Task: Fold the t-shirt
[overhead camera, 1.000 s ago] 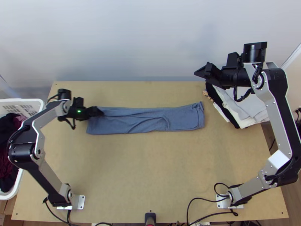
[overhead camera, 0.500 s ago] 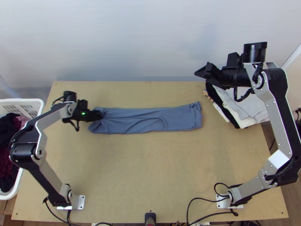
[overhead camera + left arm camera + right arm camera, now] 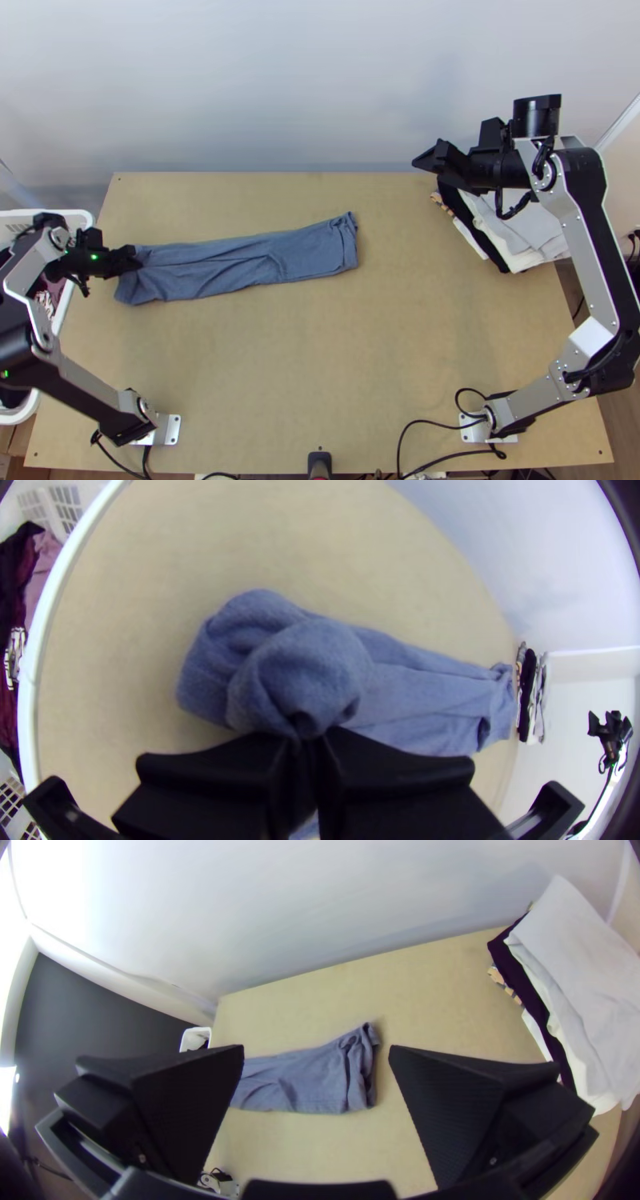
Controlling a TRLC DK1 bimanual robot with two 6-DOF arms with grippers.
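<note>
I see the table [image 3: 320, 360] brightly lit, soft shadow on the wall [image 3: 320, 96]; glare whitens part of my right wrist view, and straight edges bow in both wrist views.

You seem to be in a robotics lab: your left arm [image 3: 88, 394] and right arm [image 3: 590, 256] stand on metal plates [image 3: 173, 430] on a wooden table [image 3: 280, 384], black cables [image 3: 424, 421] trail at its near edge, and a plain pale wall [image 3: 320, 80] rises behind it.

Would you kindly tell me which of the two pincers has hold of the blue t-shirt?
The left pincer, closed on one end of the t-shirt; the right pincer stands open, well clear of the cloth.
</note>
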